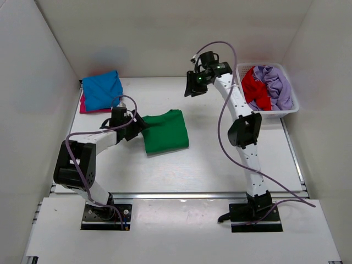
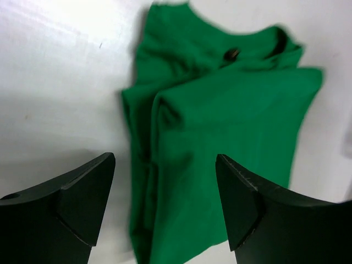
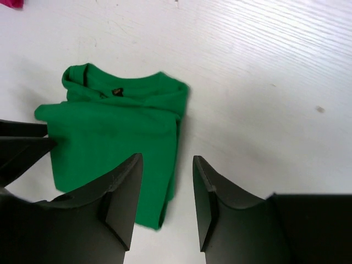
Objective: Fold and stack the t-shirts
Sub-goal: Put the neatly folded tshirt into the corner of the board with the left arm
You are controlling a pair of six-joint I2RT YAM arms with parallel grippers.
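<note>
Green tee point(image 1: 165, 131) lies folded mid-desk. Left tool point(image 1: 136, 127) gapes empty at its edge; right tool point(image 1: 193, 88) hangs half-open, empty. Next, likely: lift it onto the blue tee point(image 1: 102, 89) in the far-left corner.

A white table point(image 1: 181, 170) fills the enclosure, its top matt and faintly grained (fine streaks show in the right wrist view). Behind the table rises a plain white back wall point(image 1: 165, 33). A left wall point(image 1: 27, 82) and a right wall point(image 1: 324, 82) – both white too – close the table in at its sides. Along the table's near edge runs a silver metal rail point(image 1: 181, 195), and on the near side of that lies a white board point(image 1: 181, 236). The light is soft and even, with only pale shadows on the table.
</note>
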